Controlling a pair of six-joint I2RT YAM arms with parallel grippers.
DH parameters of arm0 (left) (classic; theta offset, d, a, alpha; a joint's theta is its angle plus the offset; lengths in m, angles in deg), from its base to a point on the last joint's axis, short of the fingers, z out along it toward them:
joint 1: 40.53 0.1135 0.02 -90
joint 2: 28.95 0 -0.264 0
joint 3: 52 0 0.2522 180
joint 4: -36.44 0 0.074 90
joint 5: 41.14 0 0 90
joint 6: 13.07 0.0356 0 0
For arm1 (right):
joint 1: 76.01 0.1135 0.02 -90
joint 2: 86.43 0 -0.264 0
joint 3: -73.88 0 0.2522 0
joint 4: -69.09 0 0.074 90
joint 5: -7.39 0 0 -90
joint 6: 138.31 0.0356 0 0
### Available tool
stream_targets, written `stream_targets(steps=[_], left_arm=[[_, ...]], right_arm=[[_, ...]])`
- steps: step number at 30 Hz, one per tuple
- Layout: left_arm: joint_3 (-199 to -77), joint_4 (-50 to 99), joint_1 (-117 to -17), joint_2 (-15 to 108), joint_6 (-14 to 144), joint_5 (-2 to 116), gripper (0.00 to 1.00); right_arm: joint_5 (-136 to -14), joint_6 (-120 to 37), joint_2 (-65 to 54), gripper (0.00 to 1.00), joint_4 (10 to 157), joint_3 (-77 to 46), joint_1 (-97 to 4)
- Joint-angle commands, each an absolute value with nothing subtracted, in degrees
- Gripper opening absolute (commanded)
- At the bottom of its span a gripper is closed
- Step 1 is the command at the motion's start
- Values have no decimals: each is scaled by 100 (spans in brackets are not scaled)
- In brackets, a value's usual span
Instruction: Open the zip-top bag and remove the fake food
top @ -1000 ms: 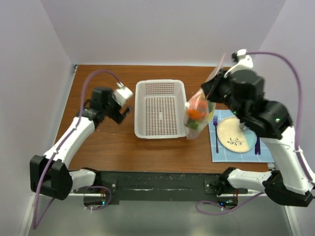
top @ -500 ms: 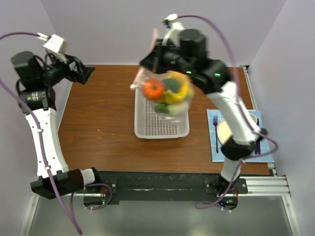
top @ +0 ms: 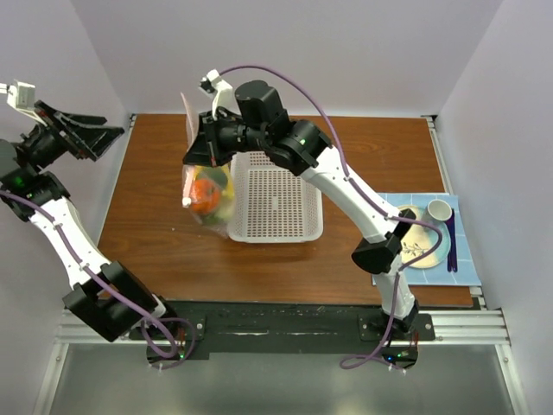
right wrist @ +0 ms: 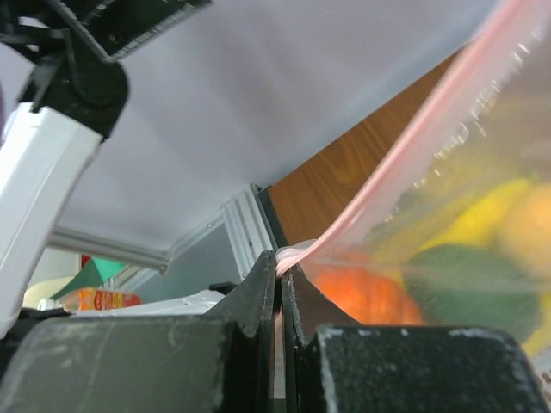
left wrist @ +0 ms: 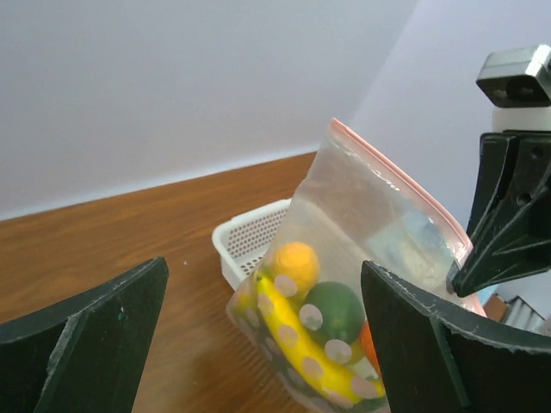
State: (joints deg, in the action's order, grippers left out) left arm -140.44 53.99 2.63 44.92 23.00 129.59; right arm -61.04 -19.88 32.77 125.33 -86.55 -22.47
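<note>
The zip-top bag [top: 204, 177] hangs just left of the white basket, its bottom well above the table. It holds the fake food [top: 206, 194]: a yellow banana [left wrist: 297, 331], a green round piece [left wrist: 331, 310], a yellow-orange ball [left wrist: 295, 261] and an orange piece [right wrist: 366, 292]. My right gripper [top: 195, 154] reaches far left and is shut on the bag's pink zip strip [right wrist: 387, 181] at its corner [right wrist: 280, 258]. My left gripper [top: 108, 140] is raised at the far left, open and empty. In its wrist view [left wrist: 263, 267] the bag [left wrist: 379, 224] hangs some way beyond the fingers.
The white perforated basket [top: 281, 149] stands mid-table and shows behind the bag in the left wrist view [left wrist: 245, 237]. A blue mat at the right holds a beige plate [top: 413, 251], a small white cup [top: 439, 210] and a purple fork [top: 450, 251].
My right arm has swung the bag leftward, from above the basket to its left side and lower. My left arm has pulled back further left, still open.
</note>
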Motion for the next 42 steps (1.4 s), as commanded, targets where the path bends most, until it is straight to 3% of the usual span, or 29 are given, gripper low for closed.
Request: stream_targets(steps=[1, 5, 12, 15, 21, 24, 27, 28, 30, 32, 35, 42], left_arm=[[-13766, 6954, 289, 4023, 1461, 13421, 100], [-14011, 5592, 289, 3837, 2576, 13254, 100], [-14100, 6223, 298, 3961, 1849, 13438, 100], [-13916, 6171, 298, 3785, 2147, 13534, 100], [-13907, 5144, 289, 3671, 3359, 13807, 100], [-13714, 3889, 140, 3513, 4744, 13947, 100], [-13529, 1642, -53, 3241, 7501, 14281, 100], [-13494, 1035, -184, 3153, 9188, 14308, 100], [-13292, -50, -448, 2810, 10456, 13949, 100], [-12820, 260, -940, 2425, 11322, 13668, 100], [-12239, 1664, -1301, 2151, 10728, 13684, 98], [-12710, 1415, -1899, 2396, 11244, 13622, 99]], right_arm=[[-5527, -2299, 3337, 0, 12100, -9000, -2099], [-5492, -2388, 3117, 0, 11617, -8947, -2064], [-4640, -2229, 3353, 0, 10922, -8263, -2064], [-4420, -2779, 3775, 0, 11437, -8445, -2064], [-5562, -4458, 3470, 0, 12170, -7466, -2037], [-5720, -5205, 2837, 0, 12003, -6622, -2028], [-5573, -5742, 2276, 0, 11968, -6102, -2037], [-5528, -5832, 2177, 0, 11959, -6004, -2037], [-5291, -6051, 1949, 0, 11959, -5741, -2028], [-5194, -6026, 1834, 0, 11767, -5547, -2037], [-4983, -5798, 1623, 0, 11276, -5099, -2028], [-4648, -5481, 1789, 0, 11079, -4981, -2037]])
